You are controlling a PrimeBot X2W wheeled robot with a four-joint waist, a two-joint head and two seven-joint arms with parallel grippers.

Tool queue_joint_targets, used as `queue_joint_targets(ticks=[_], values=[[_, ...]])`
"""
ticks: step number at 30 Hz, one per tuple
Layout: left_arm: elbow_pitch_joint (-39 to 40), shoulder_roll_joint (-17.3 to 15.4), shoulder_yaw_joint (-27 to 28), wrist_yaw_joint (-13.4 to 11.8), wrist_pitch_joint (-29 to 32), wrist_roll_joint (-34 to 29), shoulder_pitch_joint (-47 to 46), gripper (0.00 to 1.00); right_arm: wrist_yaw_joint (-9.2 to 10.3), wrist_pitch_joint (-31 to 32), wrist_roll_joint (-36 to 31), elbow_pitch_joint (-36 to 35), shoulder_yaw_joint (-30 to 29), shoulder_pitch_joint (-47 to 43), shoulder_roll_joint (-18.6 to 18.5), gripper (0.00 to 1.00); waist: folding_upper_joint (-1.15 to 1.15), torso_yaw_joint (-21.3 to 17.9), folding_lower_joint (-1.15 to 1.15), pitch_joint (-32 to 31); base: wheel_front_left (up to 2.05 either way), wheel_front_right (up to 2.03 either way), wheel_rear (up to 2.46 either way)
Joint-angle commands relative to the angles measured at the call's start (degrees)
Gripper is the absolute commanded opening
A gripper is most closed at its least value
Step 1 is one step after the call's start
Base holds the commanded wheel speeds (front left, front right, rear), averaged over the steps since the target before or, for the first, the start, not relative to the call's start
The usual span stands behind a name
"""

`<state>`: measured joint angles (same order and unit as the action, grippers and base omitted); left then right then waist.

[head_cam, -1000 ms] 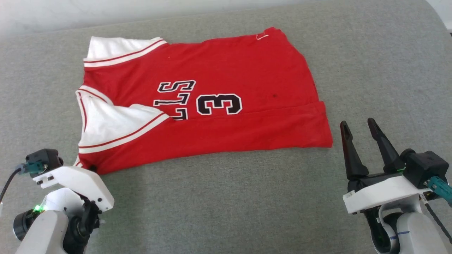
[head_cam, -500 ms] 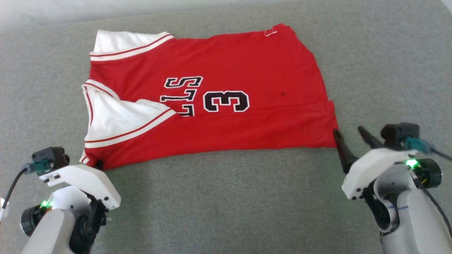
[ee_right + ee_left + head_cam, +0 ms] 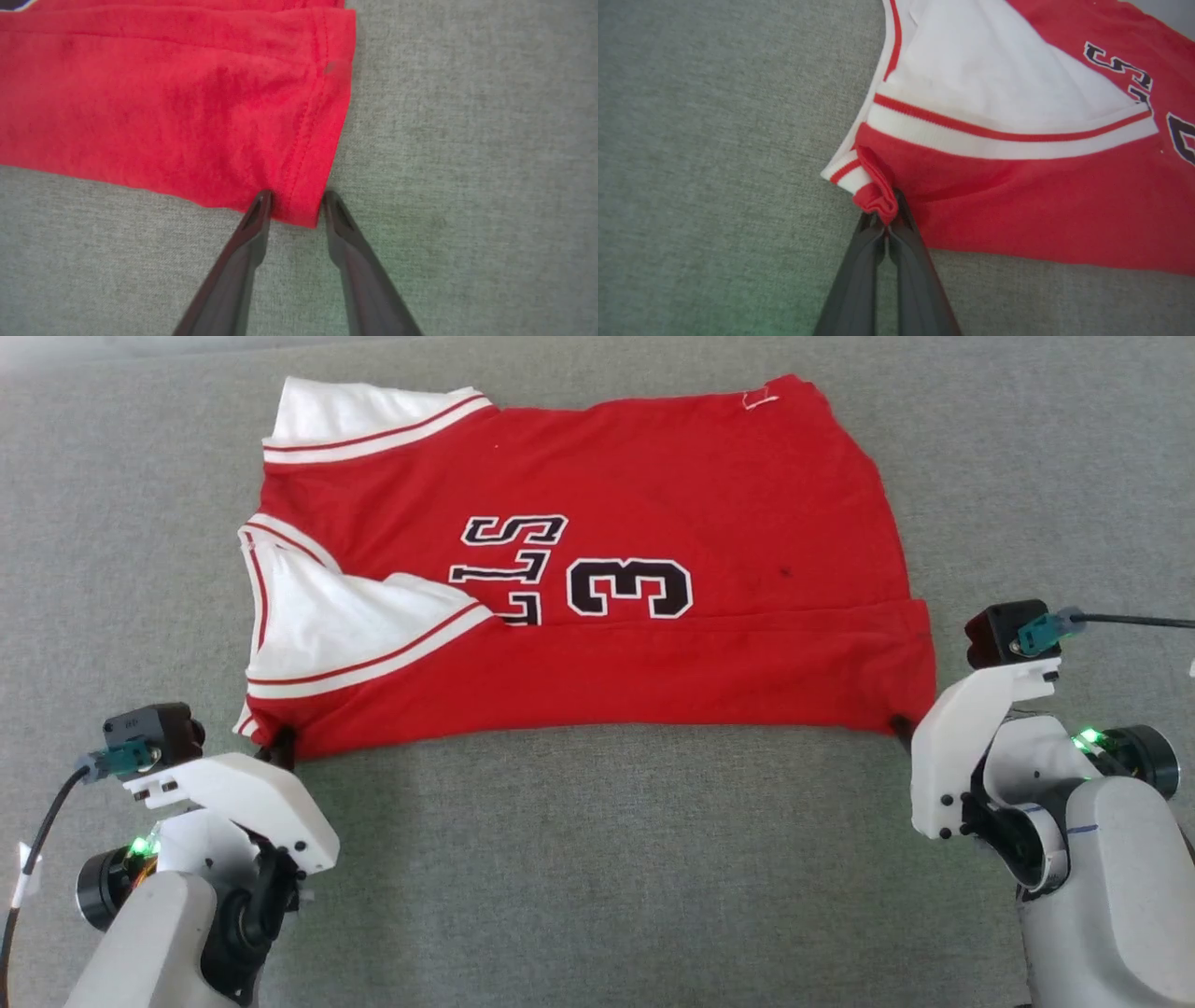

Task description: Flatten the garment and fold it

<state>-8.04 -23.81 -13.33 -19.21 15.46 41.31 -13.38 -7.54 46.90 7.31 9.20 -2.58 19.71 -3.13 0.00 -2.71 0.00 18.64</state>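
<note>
The garment [image 3: 653, 644], a red shirt with white sleeves and black lettering, lies partly folded on the grey surface, its near long edge turned over the number. My left gripper [image 3: 887, 212] is shut on the garment's [image 3: 1017, 196] near left corner, pinching a bunched bit of red cloth by the striped trim. In the head view that gripper [image 3: 278, 747] sits at the shirt's lower left corner. My right gripper [image 3: 293, 203] stands open with its fingertips on either side of the garment's [image 3: 187, 102] near right hem corner. The head view hides most of the right gripper [image 3: 901, 725] behind its white housing.
A grey fabric surface [image 3: 597, 868] spreads under everything, bare in front of the shirt between both arms. A cable [image 3: 1130, 619] runs off to the right from the right wrist camera.
The head camera has tipped down, shifting the whole picture. My right gripper has swung from pointing forward, nearly level, to pointing steeply down, reaching the shirt's near right corner. The left stays clamped on its corner.
</note>
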Motion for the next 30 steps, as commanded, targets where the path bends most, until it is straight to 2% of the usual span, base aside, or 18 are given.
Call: queue_joint_targets(ticks=[1,3,8,12,15,19,24,30], values=[[-1.2,0.7,-0.9,0.4,-0.1,-0.5,-0.2,0.0,0.05,0.9,-0.5,-0.2,0.2,-0.3,0.2,0.0,0.0,0.2,0.0,0.0,0.0,0.0,0.0],[-1.2,0.6,-0.7,0.7,-1.9,-1.2,-0.5,0.0,0.05,0.2,-1.6,-2.1,-0.3,-0.1,0.2,0.0,0.0,0.4,0.0,-0.3,0.0,0.0,0.0],[-1.2,0.3,-0.5,1.0,-8.4,-4.0,-0.9,0.0,0.05,-8.4,-2.7,-5.4,-1.9,-0.8,0.2,0.0,0.0,0.8,0.0,-2.3,0.0,0.0,0.0],[0.1,-0.2,-0.1,0.4,-11.6,-5.5,0.5,0.0,0.05,-15.0,-2.5,-7.1,-2.2,-2.6,0.2,0.0,0.0,1.0,0.0,-4.5,0.0,0.0,0.0],[2.1,-1.1,0.0,-0.7,-11.6,-6.2,2.7,0.0,0.05,-16.8,-2.8,-8.5,-1.9,-4.7,-0.4,0.0,0.0,1.1,0.0,-6.2,0.0,0.0,0.0],[5.5,-2.8,0.4,-3.0,-9.5,-6.5,7.4,0.0,0.05,-15.6,-2.3,-10.9,-1.0,-8.6,-2.2,0.0,0.0,1.2,0.0,-8.0,0.0,0.0,0.0],[9.3,-3.7,1.1,-5.6,-6.1,-4.8,14.5,0.0,0.05,-10.4,-0.4,-14.1,-0.1,-14.3,-3.8,0.0,0.0,1.3,0.0,-8.9,0.0,0.0,0.0],[10.6,-3.9,0.9,-6.4,-3.5,-2.9,20.8,0.0,0.05,-2.7,2.0,-16.0,0.3,-20.9,-4.5,0.0,0.0,1.6,0.0,-9.2,0.0,0.0,0.0]])
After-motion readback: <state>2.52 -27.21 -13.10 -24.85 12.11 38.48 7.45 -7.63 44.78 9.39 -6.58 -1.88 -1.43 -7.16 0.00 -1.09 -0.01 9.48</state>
